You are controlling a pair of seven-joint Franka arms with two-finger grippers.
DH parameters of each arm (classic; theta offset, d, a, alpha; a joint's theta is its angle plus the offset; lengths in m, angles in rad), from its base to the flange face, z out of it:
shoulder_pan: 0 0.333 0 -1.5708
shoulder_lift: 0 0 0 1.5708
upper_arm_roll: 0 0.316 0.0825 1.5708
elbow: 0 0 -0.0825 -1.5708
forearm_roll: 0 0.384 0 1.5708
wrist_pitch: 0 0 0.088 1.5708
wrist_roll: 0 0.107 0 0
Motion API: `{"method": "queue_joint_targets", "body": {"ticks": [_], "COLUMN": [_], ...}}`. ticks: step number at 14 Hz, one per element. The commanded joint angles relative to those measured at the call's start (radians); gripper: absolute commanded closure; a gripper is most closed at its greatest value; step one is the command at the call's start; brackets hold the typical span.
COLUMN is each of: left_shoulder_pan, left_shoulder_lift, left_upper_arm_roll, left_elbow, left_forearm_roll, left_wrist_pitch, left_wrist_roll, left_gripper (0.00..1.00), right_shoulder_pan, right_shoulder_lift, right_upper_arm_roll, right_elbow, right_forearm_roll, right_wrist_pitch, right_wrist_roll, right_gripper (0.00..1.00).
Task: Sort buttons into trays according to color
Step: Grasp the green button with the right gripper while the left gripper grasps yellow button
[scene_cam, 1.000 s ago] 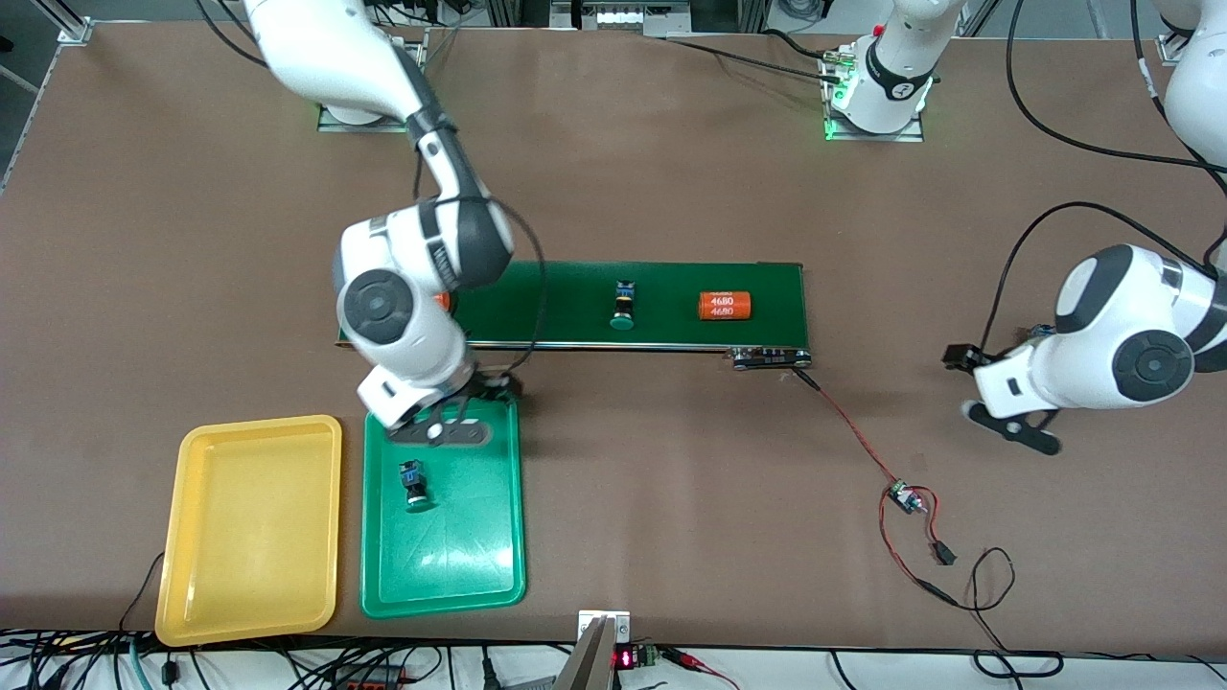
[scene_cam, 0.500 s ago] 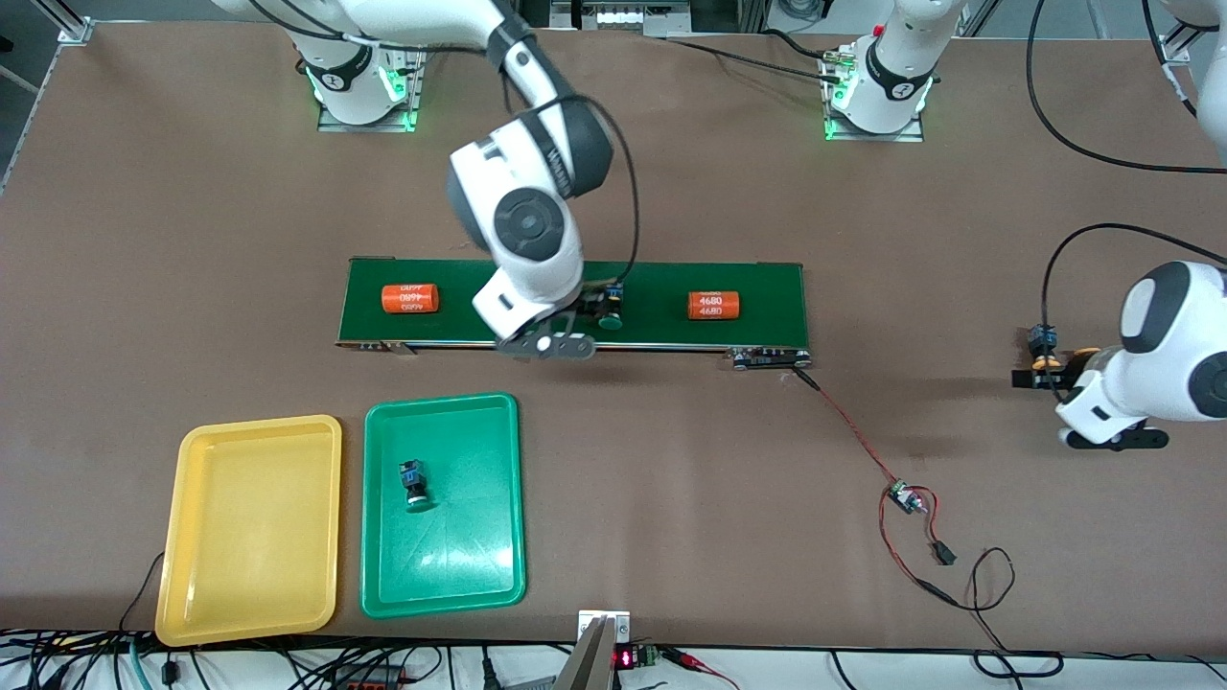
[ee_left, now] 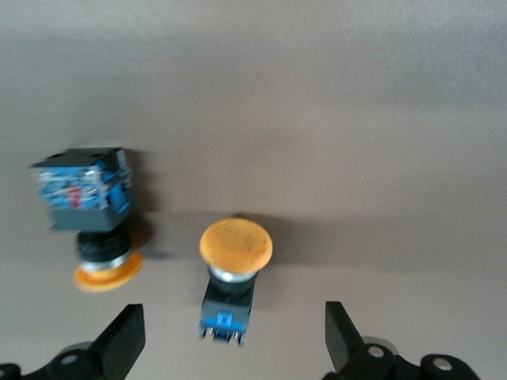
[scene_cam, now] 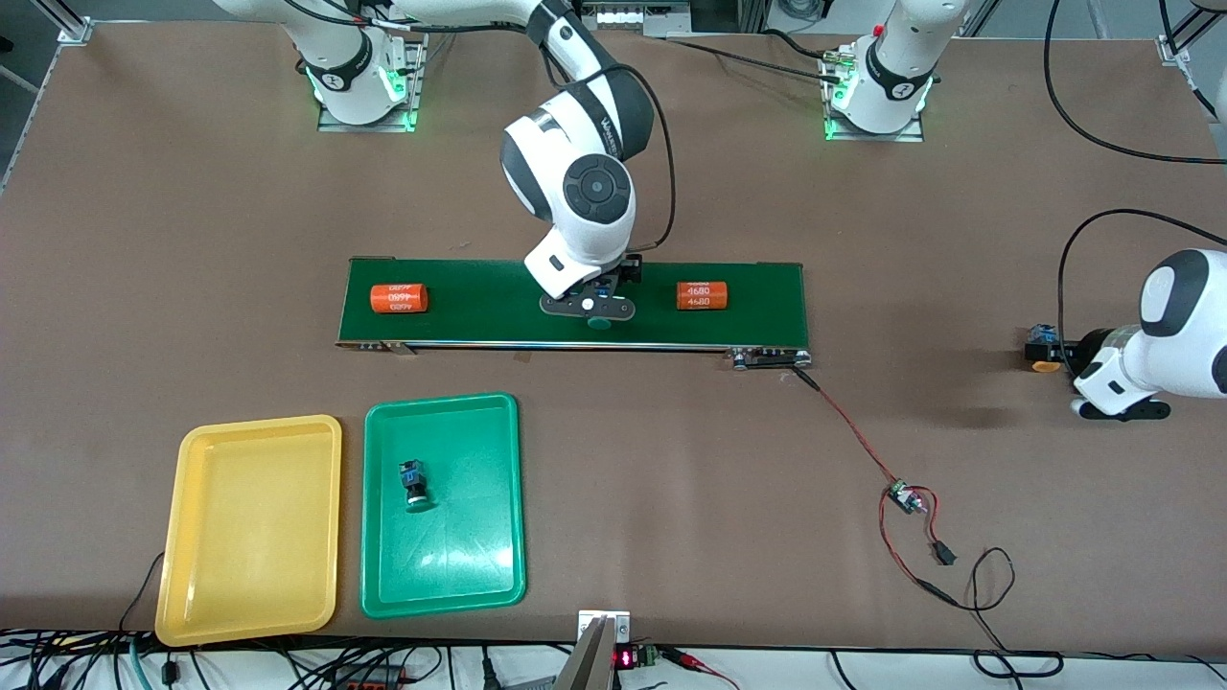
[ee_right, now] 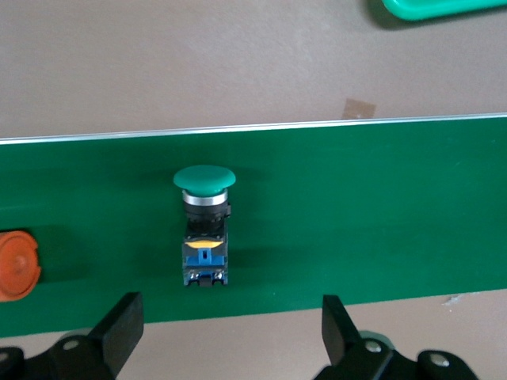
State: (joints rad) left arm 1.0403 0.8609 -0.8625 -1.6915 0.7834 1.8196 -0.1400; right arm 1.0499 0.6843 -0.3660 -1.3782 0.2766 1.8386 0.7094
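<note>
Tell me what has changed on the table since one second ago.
The right gripper left the green tray and now hovers open over the green button on the conveyor belt. The left gripper swung toward the yellow-orange buttons. Both orange cylinders drifted along the belt. Trays stayed put.

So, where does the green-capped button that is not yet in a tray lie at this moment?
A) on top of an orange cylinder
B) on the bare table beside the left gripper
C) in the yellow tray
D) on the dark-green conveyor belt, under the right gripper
D: the green-capped button lies on the conveyor belt, with the open right gripper directly over it; the yellow tray holds nothing.
</note>
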Motion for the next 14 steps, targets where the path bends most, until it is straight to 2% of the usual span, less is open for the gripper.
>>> {"method": "queue_joint_targets", "body": {"ticks": [1, 3, 5, 6, 7, 8, 10, 11, 12, 13, 14], "left_shoulder_pan": [0.036, 0.04, 0.044, 0.044, 0.043, 0.038, 0.027, 0.024, 0.027, 0.024, 0.012], "left_shoulder_lift": [0.021, 0.021, 0.027, 0.029, 0.026, 0.023, 0.015, 0.004, 0.003, 0.004, 0.004], "left_upper_arm_roll": [-0.009, -0.009, -0.003, 0.0, 0.0, -0.001, -0.021, -0.058, -0.108, -0.157, -0.214], "left_elbow": [-0.025, -0.025, -0.024, -0.024, -0.021, -0.013, -0.007, -0.004, -0.001, 0.004, 0.006], "left_forearm_roll": [-0.006, -0.006, -0.006, -0.006, -0.006, -0.006, -0.006, -0.006, -0.006, -0.007, -0.007], "left_wrist_pitch": [0.04, 0.033, 0.032, 0.032, 0.03, 0.029, 0.024, 0.008, -0.015, -0.051, -0.096], "left_wrist_roll": [0.049, 0.059, 0.106, 0.106, 0.106, 0.106, 0.099, 0.102, 0.103, 0.103, 0.089], "left_gripper": [0.07, 0.51, 0.74, 0.82, 0.88, 0.93, 0.94, 0.94, 0.94, 0.92, 0.92], "right_shoulder_pan": [0.015, 0.018, 0.033, 0.035, 0.036, 0.035, 0.021, 0.015, 0.015, 0.012, 0.009], "right_shoulder_lift": [-0.019, -0.014, 0.0, 0.007, 0.015, 0.021, 0.023, 0.026, 0.027, 0.035, 0.038], "right_upper_arm_roll": [-0.004, -0.002, -0.002, -0.002, -0.002, -0.002, -0.002, -0.002, -0.002, -0.002, -0.004], "right_elbow": [-0.07, -0.093, -0.097, -0.097, -0.101, -0.099, -0.099, -0.099, -0.099, -0.099, -0.099], "right_forearm_roll": [0.004, 0.006, 0.01, 0.01, 0.01, 0.01, 0.012, 0.012, 0.012, 0.012, 0.012], "right_wrist_pitch": [0.037, 0.065, 0.073, 0.073, 0.074, 0.079, 0.087, 0.088, 0.084, 0.083, 0.082], "right_wrist_roll": [0.005, 0.008, 0.01, 0.01, 0.009, 0.008, 0.01, 0.009, 0.01, 0.01, 0.009], "right_gripper": [0.0, 0.0, 0.0, 0.0, 0.0, 0.06, 0.22, 0.27, 0.49, 0.58, 0.7]}}
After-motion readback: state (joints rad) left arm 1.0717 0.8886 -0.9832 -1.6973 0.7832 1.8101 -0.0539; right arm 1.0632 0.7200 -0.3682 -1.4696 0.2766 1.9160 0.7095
